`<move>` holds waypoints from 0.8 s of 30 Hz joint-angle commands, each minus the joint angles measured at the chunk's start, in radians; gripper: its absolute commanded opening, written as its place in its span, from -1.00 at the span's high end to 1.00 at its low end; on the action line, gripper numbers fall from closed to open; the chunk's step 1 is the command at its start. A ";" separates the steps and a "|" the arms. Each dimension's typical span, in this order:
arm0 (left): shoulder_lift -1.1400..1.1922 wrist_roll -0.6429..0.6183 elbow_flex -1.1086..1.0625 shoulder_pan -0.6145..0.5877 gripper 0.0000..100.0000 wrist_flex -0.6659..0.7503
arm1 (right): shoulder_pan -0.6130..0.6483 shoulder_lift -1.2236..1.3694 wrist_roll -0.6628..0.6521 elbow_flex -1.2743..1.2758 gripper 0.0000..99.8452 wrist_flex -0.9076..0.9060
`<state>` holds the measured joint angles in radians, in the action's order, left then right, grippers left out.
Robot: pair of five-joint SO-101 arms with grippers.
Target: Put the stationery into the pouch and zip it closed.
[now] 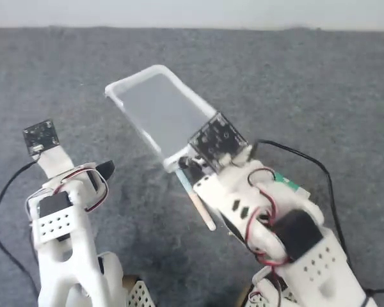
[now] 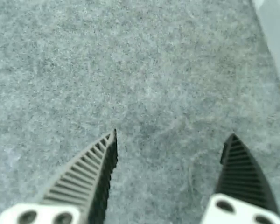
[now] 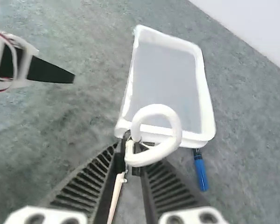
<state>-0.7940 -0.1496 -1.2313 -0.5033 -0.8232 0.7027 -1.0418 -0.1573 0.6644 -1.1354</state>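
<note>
the right gripper (image 3: 130, 163), closed narrowly on the pouch's white loop, is held at the near end of the clear pouch (image 1: 160, 109) on the grey bench (image 1: 275, 83), presumably for moving the pouch, while the left gripper (image 2: 173, 135) is held wide open and empty, left of the pouch.

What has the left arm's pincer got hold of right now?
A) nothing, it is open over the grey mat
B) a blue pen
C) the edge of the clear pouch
A: the left pincer stands wide open, and between its fingers there is just the grey mat.
</note>
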 commanded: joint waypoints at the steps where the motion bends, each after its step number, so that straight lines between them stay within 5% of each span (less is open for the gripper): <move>1: -0.038 -0.011 0.024 -0.006 0.33 0.026 | 0.018 -0.099 -0.011 -0.078 0.99 -0.053; 12: -0.038 -0.011 0.024 -0.006 0.33 0.026 | 0.019 -0.245 -0.038 -0.077 0.98 -0.249; 20: -0.038 -0.011 0.024 -0.006 0.33 0.026 | 0.018 -0.202 -0.055 -0.080 0.34 -0.269; 24: -0.038 -0.011 0.024 -0.006 0.33 0.026 | 0.015 -0.137 -0.055 -0.081 0.39 -0.268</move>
<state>-0.7940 -0.1496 -1.2313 -0.5033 -0.8232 0.7135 -1.2398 -0.2018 0.6414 -1.4024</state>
